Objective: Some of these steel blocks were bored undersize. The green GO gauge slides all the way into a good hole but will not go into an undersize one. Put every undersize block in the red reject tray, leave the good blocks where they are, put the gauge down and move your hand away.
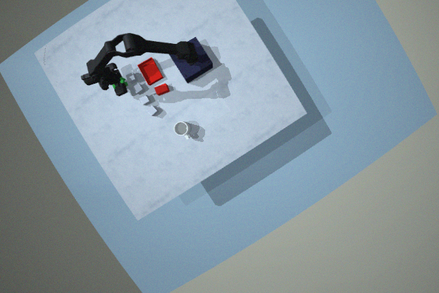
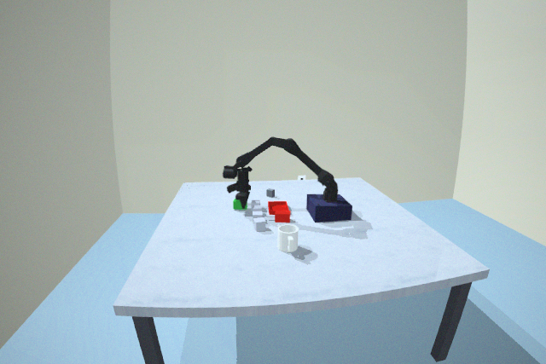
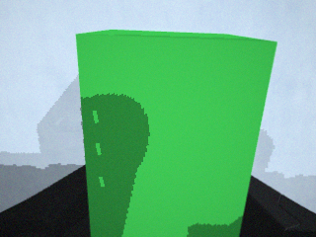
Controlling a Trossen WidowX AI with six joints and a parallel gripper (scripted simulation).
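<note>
My gripper [image 1: 119, 84] [image 2: 241, 204] is shut on the green gauge [image 2: 238, 205] [image 3: 197, 123], which fills the middle of the wrist view with a black finger on either side. The gauge is left of the row of blocks; I cannot tell whether it touches the table. Several steel blocks stand in a slanting row, among them a near one [image 1: 154, 110] [image 2: 259, 224] and another [image 1: 146, 99]. Their holes are too small to judge. A darker grey block [image 2: 270, 193] stands farther back. The red tray [image 1: 151, 71] [image 2: 278, 208] lies right of the row; no block shows in it.
A small red box [image 1: 162, 89] [image 2: 281, 216] sits close to the tray's near end. A white mug [image 1: 181, 128] [image 2: 287, 239] stands nearer the front. The arm's dark blue base [image 1: 191, 70] [image 2: 330, 211] is to the right, and the arm arches over the table's back part.
</note>
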